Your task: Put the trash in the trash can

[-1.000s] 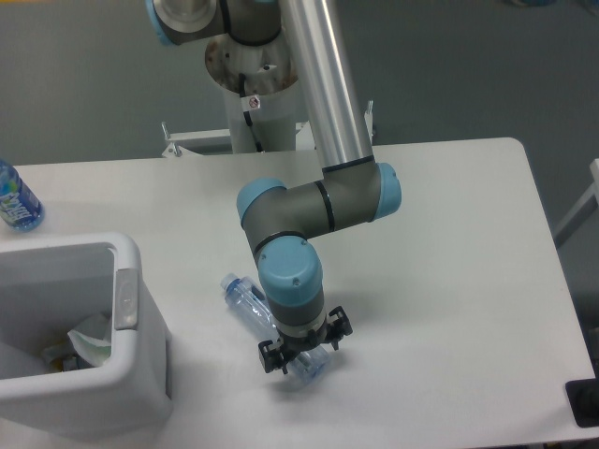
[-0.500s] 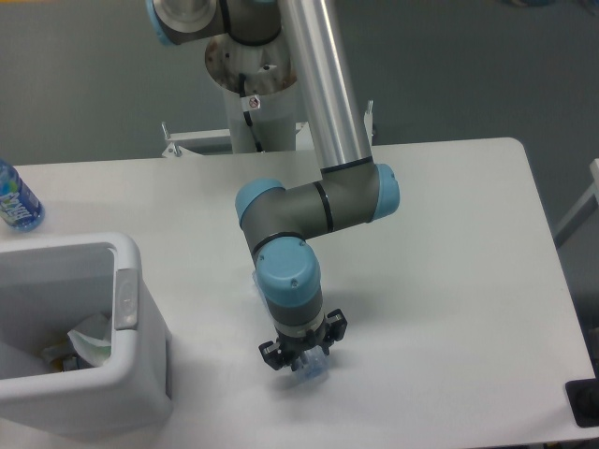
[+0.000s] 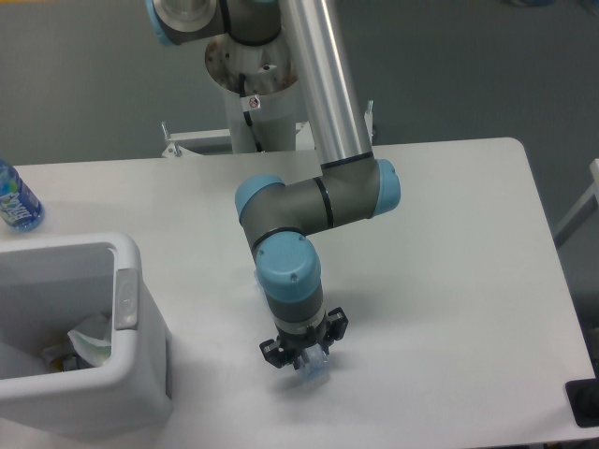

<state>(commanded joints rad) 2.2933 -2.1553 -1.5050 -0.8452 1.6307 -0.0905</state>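
Observation:
My gripper points down over the front middle of the table, shut on the clear bluish plastic bottle. Only the bottle's lower end shows below the fingers, and a small bit shows behind the wrist; the rest is hidden by the wrist. The white trash can stands at the front left, well left of the gripper. The small white creased paper carton lies inside it.
A blue bottle with a blue-and-white label stands at the table's left edge, behind the trash can. The arm's base column is at the table's back edge. A black object sits at the front right corner.
The bottle lay slanted on the table with its neck showing left of the wrist; now it is almost wholly hidden under the wrist. The fingers have closed in slightly on it.

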